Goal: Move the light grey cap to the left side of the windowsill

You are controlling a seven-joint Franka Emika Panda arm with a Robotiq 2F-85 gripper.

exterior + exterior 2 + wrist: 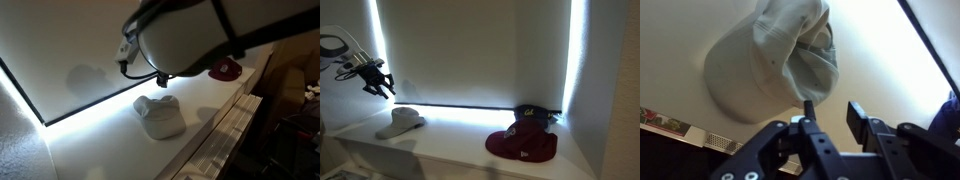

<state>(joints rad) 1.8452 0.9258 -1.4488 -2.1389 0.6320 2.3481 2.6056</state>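
Observation:
The light grey cap (400, 121) lies on the white windowsill (455, 143), near its left end in that exterior view. It also shows in an exterior view (160, 115) and in the wrist view (770, 55), crumpled, with its opening toward the camera. My gripper (377, 80) hangs in the air above and to the left of the cap, apart from it. Its fingers (830, 112) are open with nothing between them. In an exterior view the gripper (161, 78) is mostly hidden under the arm's white body.
A dark red cap (523, 145) lies on the sill's right part, and also shows in an exterior view (225, 68). A dark blue cap (530, 115) sits behind it. A bright light strip (470, 107) edges the sill. A ribbed white panel (232, 140) runs along the front.

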